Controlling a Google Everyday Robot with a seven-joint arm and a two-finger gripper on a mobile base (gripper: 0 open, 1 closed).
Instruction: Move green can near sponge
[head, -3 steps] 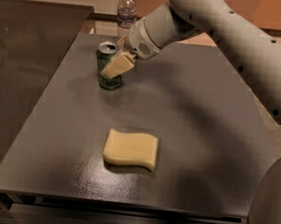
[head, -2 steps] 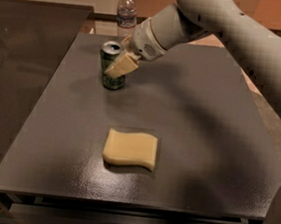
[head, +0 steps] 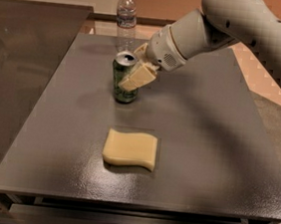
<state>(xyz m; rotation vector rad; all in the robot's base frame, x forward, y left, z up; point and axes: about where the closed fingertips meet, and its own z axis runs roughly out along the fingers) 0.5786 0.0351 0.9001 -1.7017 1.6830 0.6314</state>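
The green can (head: pixel 124 95) stands upright on the dark grey table (head: pixel 207 141), left of centre, its silver top showing. My gripper (head: pixel 130 80) reaches in from the upper right and is shut on the can, with one pale finger (head: pixel 139 76) across its front and the other hidden behind it. The pale yellow sponge (head: pixel 130 149) lies flat nearer the front edge, a short gap below the can and slightly to its right.
A clear plastic water bottle (head: pixel 125 17) stands at the table's back edge, behind the can. My arm (head: pixel 240 24) spans the upper right. A second dark surface (head: pixel 19 71) adjoins the table on the left.
The can, held in my gripper, has moved away from the back left of the table, forward and to the right, closer to the sponge. The sponge has not moved.
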